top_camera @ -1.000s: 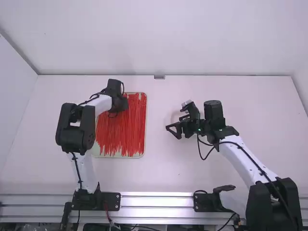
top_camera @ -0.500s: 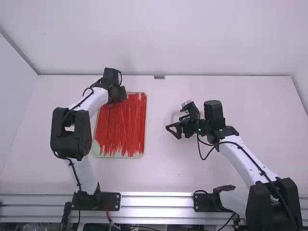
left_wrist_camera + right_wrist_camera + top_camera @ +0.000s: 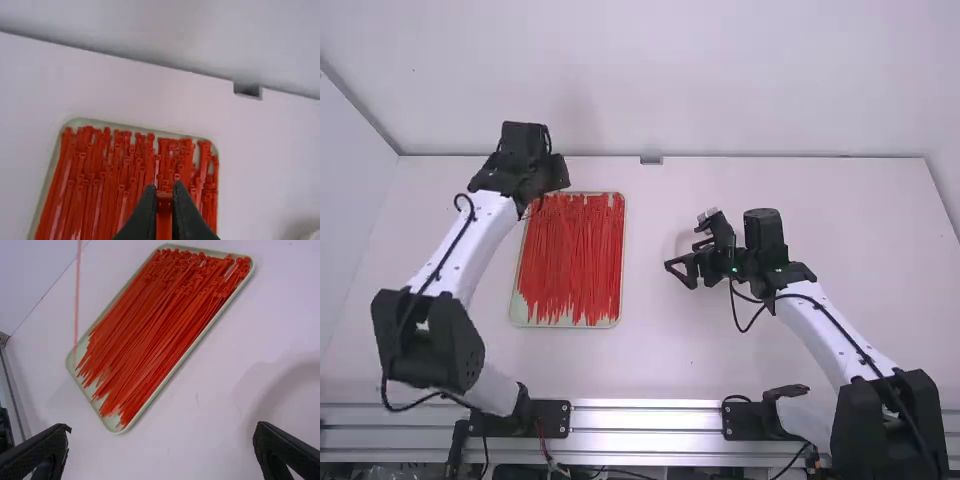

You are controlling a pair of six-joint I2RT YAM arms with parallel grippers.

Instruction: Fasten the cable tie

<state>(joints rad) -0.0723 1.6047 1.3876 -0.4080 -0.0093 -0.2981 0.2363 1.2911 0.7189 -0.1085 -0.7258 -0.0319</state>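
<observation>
At the far left of the white table (image 3: 840, 200), the left gripper (image 3: 528, 188) hangs above the far end of the tray (image 3: 565, 325), clamped on one cable tie (image 3: 164, 216). Left wrist view: both fingers pressed against the tie's head end, pile of red ties (image 3: 115, 175) below it. Right wrist view: the same tie is a thin orange strand (image 3: 78, 290) hanging straight down over the tray's left corner, apart from the pile. Can't tell if its tail tip touches the pile.

Right gripper (image 3: 682, 270) hovers low just right of the tray, fingers wide apart, nothing in them, aimed toward the tray.

Step, as I judge it: pick-up of a single tie is done, fastening not yet started. Tie is straight, no loop.

Next move probably calls for bringing the tie toward the middle so the right gripper can pinch the loose tail, then bending it round and feeding the tip through the head slot. Needs fine alignment; the strand is thin and floppy, so the tail could swing or slip.
</observation>
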